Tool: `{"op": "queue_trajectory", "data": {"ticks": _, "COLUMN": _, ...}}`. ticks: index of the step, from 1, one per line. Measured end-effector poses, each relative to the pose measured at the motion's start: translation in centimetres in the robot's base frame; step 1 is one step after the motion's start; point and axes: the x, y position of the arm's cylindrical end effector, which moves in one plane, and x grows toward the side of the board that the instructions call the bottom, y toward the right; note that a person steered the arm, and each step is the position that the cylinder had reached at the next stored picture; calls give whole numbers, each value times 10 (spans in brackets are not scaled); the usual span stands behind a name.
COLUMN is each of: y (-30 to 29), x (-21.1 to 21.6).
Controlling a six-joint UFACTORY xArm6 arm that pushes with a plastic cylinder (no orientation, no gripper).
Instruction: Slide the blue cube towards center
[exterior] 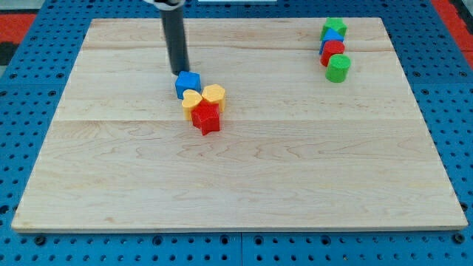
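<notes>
Jawless, my tip (pixel 179 72) presses the top-left side of the blue cube (pixel 188 84), left of the wooden board's (pixel 295 170) centre. Touching the cube below: two yellow blocks (pixel 203 98), with a red star (pixel 206 117) beyond them. Near the top-right corner stand green (pixel 334 28), blue (pixel 332 37), red (pixel 332 50), green (pixel 338 68) blocks.

Blue cube (pixel 188 83), two yellow blocks (pixel 213 96), red star block (pixel 207 118), green cylinder (pixel 338 68), pale wooden board (pixel 295 162), blue pegboard (pixel 29 89)
</notes>
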Motion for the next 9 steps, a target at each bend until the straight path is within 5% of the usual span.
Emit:
{"op": "queue_trajectory", "data": {"ticks": 1, "y": -29, "x": 4}}
{"op": "queue_trajectory", "data": {"ticks": 3, "y": 19, "x": 18}}
{"op": "queue_trajectory", "data": {"ticks": 9, "y": 21, "x": 36}}
